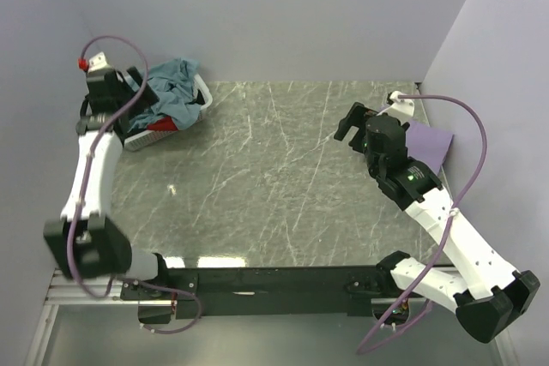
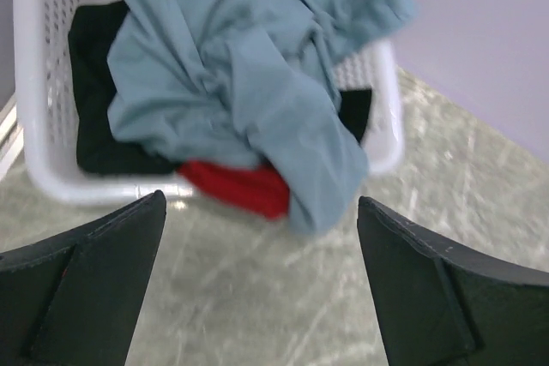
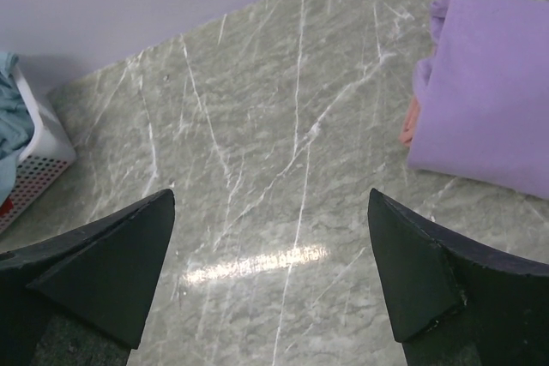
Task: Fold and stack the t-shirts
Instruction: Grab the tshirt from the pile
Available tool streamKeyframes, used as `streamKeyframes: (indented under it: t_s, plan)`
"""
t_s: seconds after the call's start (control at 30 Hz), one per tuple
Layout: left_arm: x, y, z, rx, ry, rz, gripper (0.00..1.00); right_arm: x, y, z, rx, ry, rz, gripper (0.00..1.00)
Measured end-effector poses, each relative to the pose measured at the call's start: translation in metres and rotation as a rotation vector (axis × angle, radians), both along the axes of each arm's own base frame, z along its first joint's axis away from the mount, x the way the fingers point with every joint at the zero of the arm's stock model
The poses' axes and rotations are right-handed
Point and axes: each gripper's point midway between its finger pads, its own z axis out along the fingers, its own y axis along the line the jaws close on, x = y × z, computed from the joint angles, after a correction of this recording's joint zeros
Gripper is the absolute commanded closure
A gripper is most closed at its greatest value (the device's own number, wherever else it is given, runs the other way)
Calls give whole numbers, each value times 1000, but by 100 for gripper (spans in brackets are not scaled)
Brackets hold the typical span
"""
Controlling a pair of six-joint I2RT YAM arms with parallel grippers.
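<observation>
T-shirts are lying in two places: a teal one [image 2: 249, 83] is spilling over the white basket [image 2: 26, 83] above the black [image 2: 94, 83] and red [image 2: 240, 190] ones, and a lavender one [image 3: 489, 100] is sitting folded at the table's [image 1: 257, 177] right edge. The left gripper [image 2: 262, 212] and right gripper [image 3: 270, 203] are hovering wide open, holding nothing. Any pull on the teal cloth is risking dragging its neighbours or the basket along.

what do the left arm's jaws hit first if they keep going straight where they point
Probably the teal shirt hanging over the basket's front wall, or the red shirt bunched right beside it. Depth is unclear, so I can't say which comes first.
</observation>
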Motion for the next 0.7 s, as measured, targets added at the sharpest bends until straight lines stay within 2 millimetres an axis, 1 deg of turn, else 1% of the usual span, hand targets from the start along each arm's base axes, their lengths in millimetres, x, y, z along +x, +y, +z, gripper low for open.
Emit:
streamKeyframes:
  t_s: [0.03, 0.1, 0.13, 0.2, 0.27, 0.37, 0.47, 0.53, 0.6, 0.63, 0.67, 0.7]
  plan:
    - [13, 6, -3, -8, 15, 6, 1, 0, -1, 1, -1, -3, -6, 0]
    - [39, 19, -18, -25, 60, 19, 1, -1, -5, 4, -3, -14, -24, 0]
    - [49, 23, -30, -34, 88, 20, 1, -2, -7, 6, -1, -23, -31, 0]
    - [63, 25, -47, -53, 131, 8, 0, -7, -13, 11, 12, -52, -47, 0]
    - [76, 23, -64, -74, 171, -13, 1, -14, -18, 13, 25, -74, -56, 0]
    - [92, 20, -80, -101, 214, -39, 1, -21, -24, 15, 42, -99, -73, 0]
    - [108, 19, -94, -118, 236, -57, 1, -22, -26, 11, 47, -100, -81, 0]
    - [113, 19, -103, -126, 251, -63, 2, -21, -26, 8, 43, -90, -82, 0]
    - [117, 18, -113, -141, 271, -68, 6, -20, -25, 5, 38, -81, -82, 0]
    - [119, 17, -120, -148, 286, -71, 11, -19, -24, 3, 34, -75, -82, 0]
    - [121, 17, -125, -156, 297, -73, 29, -18, -24, 1, 30, -69, -82, 0]
    - [124, 16, -130, -169, 306, -74, 40, -17, -23, -1, 27, -63, -82, 0]
